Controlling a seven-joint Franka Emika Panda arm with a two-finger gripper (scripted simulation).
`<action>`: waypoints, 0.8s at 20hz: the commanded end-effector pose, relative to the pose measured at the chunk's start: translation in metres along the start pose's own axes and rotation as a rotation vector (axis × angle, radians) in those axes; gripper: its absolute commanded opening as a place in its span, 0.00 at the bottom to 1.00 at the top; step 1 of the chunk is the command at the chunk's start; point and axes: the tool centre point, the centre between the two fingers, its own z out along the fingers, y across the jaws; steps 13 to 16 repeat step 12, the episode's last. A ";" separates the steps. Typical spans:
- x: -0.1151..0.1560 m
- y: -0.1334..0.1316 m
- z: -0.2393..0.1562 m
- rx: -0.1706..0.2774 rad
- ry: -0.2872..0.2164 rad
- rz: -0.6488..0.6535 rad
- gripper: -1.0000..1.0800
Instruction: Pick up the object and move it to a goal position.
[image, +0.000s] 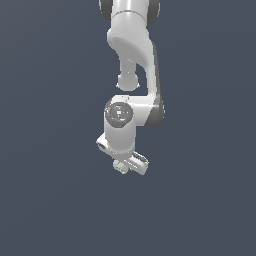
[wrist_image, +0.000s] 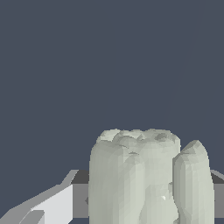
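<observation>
Hanging from the white arm (image: 131, 55), the claw (image: 126, 168) points down over a plain dark blue-grey ground (image: 50, 200). Between its fingers sits the object (image: 120, 166), a small pale grey-green lump with rounded, ridged edges, and the claw looks clamped on it: the lump shows at the fingertips, touching them, with one white finger (image: 139, 164) running alongside it toward the exterior view's right.

Seen from the wrist, the object (wrist_image: 140, 175) fills much of the picture directly in front of the claw. Its surface is lumpy, with vertical ridges and a bumpy top, and a separate-looking ridge stands at one side. One white finger (wrist_image: 54, 203) with a dark grey inner face lies just beside the lump, and a dark grey strip (wrist_image: 81, 177) runs behind it. The other finger is mostly hidden by the object, with only a sliver of grey showing at the frame's edge.

Whether the lump touches the ground or is lifted above it cannot be told from either view, since the ground has no visible texture or shadow.
</observation>
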 end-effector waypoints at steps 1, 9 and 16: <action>-0.003 -0.016 -0.017 0.000 0.000 0.000 0.00; -0.006 -0.041 -0.043 0.000 0.000 0.000 0.00; -0.005 -0.043 -0.045 0.000 0.000 0.000 0.00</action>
